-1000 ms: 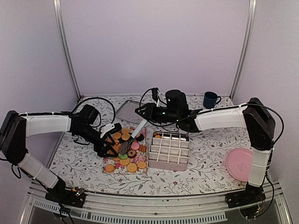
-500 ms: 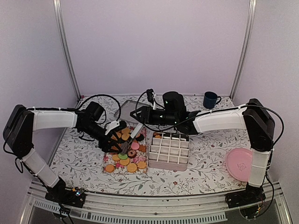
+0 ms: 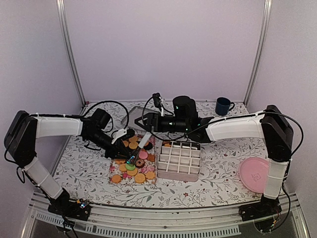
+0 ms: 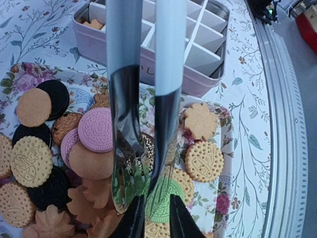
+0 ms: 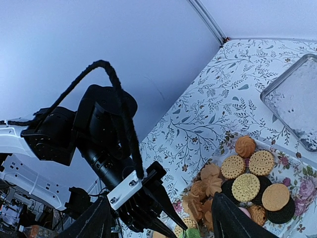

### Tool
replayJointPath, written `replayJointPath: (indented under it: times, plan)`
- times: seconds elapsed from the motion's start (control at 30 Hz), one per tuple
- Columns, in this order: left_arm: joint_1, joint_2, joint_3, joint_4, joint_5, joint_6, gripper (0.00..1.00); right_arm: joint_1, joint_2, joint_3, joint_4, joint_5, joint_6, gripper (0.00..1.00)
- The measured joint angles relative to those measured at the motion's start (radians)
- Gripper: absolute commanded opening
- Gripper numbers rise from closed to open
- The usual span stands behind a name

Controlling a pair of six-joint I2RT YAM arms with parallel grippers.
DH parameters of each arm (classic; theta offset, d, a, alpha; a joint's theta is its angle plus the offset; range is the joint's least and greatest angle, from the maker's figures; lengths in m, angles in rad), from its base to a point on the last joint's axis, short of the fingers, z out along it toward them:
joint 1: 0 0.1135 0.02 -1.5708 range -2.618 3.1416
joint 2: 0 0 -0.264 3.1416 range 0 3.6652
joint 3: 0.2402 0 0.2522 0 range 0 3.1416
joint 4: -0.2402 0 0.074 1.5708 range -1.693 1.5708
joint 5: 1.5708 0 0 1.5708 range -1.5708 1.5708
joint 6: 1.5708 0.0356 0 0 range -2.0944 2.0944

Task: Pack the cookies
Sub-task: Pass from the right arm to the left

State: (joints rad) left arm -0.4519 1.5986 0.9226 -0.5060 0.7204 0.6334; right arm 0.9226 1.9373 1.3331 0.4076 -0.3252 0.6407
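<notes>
Left end effector [image 4: 156, 219]: pinching tongs [image 4: 124, 99], squeezing their arms together.
Green cookie [image 4: 167, 201]: just beyond it, likely target.
Right end effector [image 5: 166, 223]: spread, holding the tongs by their upper end.

We find no word, number or brand that we can read in any view. The raised patterns on the small round golden, dark and pink biscuits [image 4: 204, 161] do not resolve into letters. A faint mark on the wall of the pale pink divided tin [image 4: 91, 45] is blurred. The little motif on the round pink plate [image 3: 255, 174] is too small to tell.
</notes>
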Motion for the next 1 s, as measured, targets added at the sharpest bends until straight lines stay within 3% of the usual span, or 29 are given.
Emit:
replayJointPath:
  times: [0.23,0.4,0.57,0.63,0.77,1.0]
  plan:
    - [0.0,0.003,0.0,-0.008,0.033,0.008,0.24,0.0,-0.017,0.0,0.008,-0.032,-0.012,0.77]
    - [-0.008,0.003,-0.004,-0.013,0.053,0.01,0.46,0.0,-0.018,0.0,0.021,-0.054,-0.014,0.79]
    - [-0.024,0.003,-0.018,-0.012,0.056,0.014,0.56,0.0,-0.031,-0.017,0.035,-0.076,-0.014,0.8]
    - [-0.027,0.003,-0.025,-0.012,0.056,0.015,0.56,0.0,-0.042,-0.032,0.045,-0.082,-0.014,0.8]
    - [-0.03,-0.005,-0.042,-0.005,0.055,0.017,0.43,0.0,-0.063,-0.062,0.07,-0.098,-0.017,0.8]
    - [-0.043,0.013,-0.043,0.008,0.058,0.011,0.38,0.0,-0.07,-0.086,0.118,-0.132,-0.018,0.82]
